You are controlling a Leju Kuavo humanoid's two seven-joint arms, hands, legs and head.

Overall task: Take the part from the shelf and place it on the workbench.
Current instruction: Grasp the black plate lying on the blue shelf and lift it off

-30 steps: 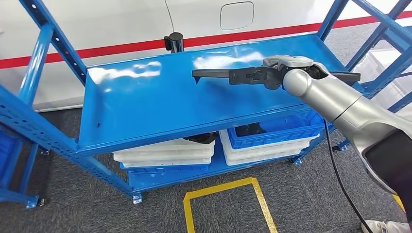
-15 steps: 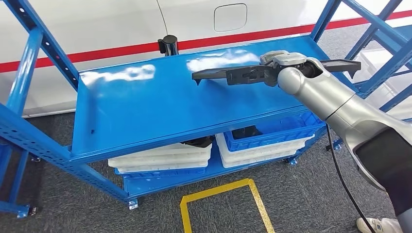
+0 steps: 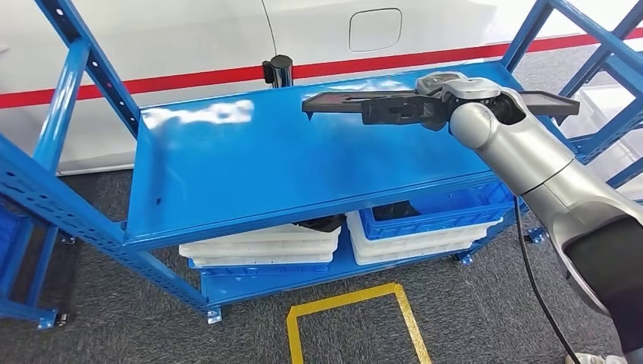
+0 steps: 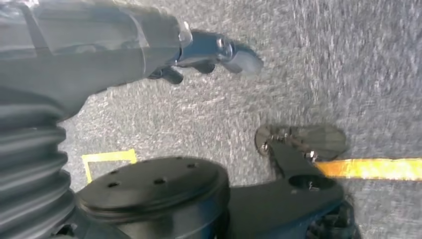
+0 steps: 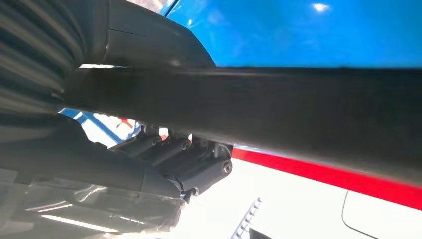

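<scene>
A long, flat black part point(image 3: 341, 101) hangs level just above the back of the blue shelf top point(image 3: 265, 167). My right hand point(image 3: 425, 106) grips it near its middle, and its far end point(image 3: 546, 102) juts out past my wrist. In the right wrist view the part point(image 5: 273, 104) runs as a dark bar over the blue surface, with my fingers point(image 5: 189, 159) wrapped under it. My left hand point(image 4: 199, 50) hangs beside my body over grey carpet, its fingers loosely stretched out and holding nothing.
Blue uprights point(image 3: 83, 68) frame the shelf on both sides. White bins point(image 3: 261, 243) and a blue bin point(image 3: 432, 212) sit on the lower level. A black post point(image 3: 278, 68) stands behind the shelf. A yellow floor marking point(image 3: 349, 303) lies in front.
My right hand has raised the part a little off the shelf top and towards the back edge. The whole view swayed slightly left, then right.
</scene>
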